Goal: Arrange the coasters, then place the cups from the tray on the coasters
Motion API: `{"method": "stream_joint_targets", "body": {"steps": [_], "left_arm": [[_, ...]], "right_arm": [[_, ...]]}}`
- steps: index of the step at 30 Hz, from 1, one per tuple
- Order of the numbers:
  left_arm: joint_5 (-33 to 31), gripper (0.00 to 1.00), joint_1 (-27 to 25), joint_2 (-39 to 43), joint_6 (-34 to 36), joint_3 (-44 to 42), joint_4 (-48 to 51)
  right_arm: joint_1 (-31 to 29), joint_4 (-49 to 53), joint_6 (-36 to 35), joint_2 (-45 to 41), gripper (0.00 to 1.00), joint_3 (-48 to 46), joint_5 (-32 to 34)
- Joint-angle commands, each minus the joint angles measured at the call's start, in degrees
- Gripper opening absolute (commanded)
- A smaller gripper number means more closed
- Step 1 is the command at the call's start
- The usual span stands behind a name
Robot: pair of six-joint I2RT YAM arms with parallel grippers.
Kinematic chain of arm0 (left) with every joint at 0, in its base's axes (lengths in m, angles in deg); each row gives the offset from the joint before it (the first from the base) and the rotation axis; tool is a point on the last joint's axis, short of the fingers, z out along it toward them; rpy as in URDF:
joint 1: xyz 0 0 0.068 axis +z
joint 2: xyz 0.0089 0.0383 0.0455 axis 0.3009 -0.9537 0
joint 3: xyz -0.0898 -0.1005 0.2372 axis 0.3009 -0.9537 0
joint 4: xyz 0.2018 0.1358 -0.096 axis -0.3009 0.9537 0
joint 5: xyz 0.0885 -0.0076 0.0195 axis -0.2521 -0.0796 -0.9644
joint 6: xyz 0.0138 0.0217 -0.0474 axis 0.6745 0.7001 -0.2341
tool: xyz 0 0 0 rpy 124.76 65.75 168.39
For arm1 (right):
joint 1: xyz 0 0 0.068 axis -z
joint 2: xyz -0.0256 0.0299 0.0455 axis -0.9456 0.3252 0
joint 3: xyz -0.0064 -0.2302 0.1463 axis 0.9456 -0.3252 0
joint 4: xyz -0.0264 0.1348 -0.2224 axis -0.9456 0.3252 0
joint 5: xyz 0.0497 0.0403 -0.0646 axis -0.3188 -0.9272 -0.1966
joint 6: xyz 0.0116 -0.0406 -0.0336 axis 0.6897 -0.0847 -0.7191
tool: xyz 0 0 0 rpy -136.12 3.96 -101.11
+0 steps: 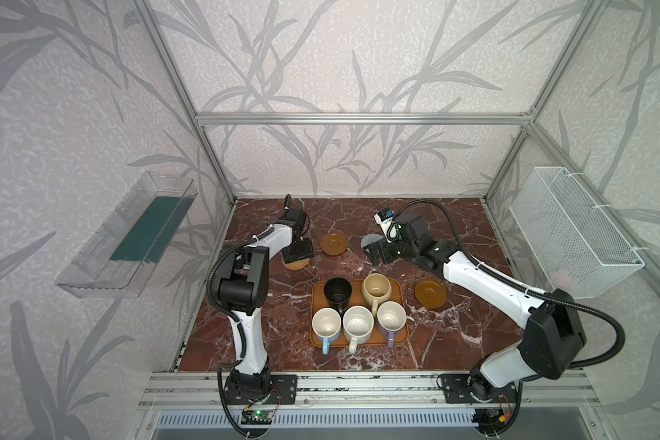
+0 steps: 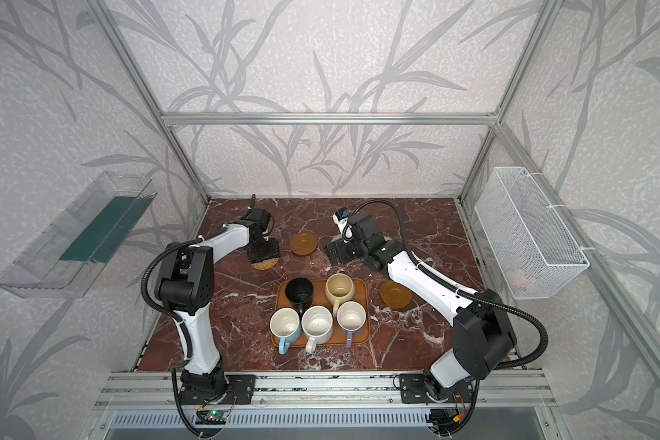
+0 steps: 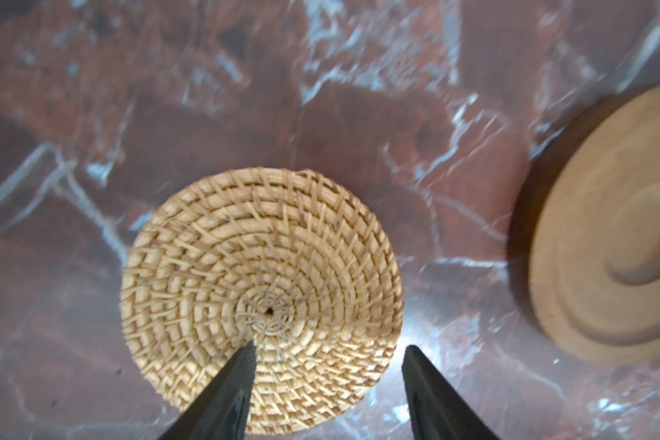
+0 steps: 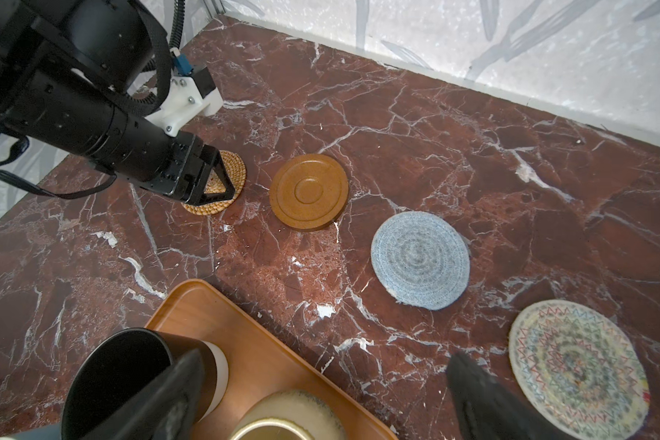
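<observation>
The left gripper (image 3: 329,346) hangs low over the tan woven rattan coaster (image 3: 262,301) with its jaws parted. One finger (image 3: 225,392) sits above the disc near its middle and the other lies beyond its rim, over the red-brown marble tabletop (image 1: 267,343). I cannot tell whether either one touches the weave.

That coaster lies flat at the left end of a row behind the tray. Next along, close but with a strip of marble between, is a glossy brown saucer-like coaster (image 4: 308,191). After it come the blue-grey coiled rope coaster (image 4: 420,260) and the cream coiled rope coaster (image 4: 578,365), each apart from its neighbour.

The right gripper (image 4: 326,356) hovers near those last two, jaws spread wide, holding nothing. A second glossy brown saucer-like coaster (image 1: 430,292) lies alone just right of the flat orange-brown rectangular tray (image 1: 372,340), near the right forearm.

All five cups stand on the tray. The black tapered mug (image 1: 337,291) and squat cream-yellow mug (image 1: 376,289) are behind. The light blue mug (image 1: 326,324), speckled white mug (image 1: 357,324) and lavender mug (image 1: 391,318) are in front, packed close.

Bare marble runs behind the row to the back wall, and also left of the tray and in front of it.
</observation>
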Motion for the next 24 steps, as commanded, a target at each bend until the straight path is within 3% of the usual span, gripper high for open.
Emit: {"method": "stream_joint_targets", "body": {"steps": [1,7,16,24], "left_arm": [[2.82,0.62,-0.46,-2.59,0.03,1.14,0.91],[2.17,0.58,-0.24,-2.71,-0.01,2.48,2.85],[1.01,0.7,-0.2,0.04,-1.35,3.88,3.31],[-0.54,0.85,-0.37,14.32,-0.72,1.56,3.92]], "right_arm": [[-0.02,1.22,-0.94,-0.27,0.99,1.43,0.53],[-0.05,1.73,-0.79,0.42,0.99,2.11,1.06],[0.0,1.36,0.03,-0.06,0.99,2.13,0.76],[0.0,-0.18,0.38,-5.16,0.99,-0.32,5.14]]}}
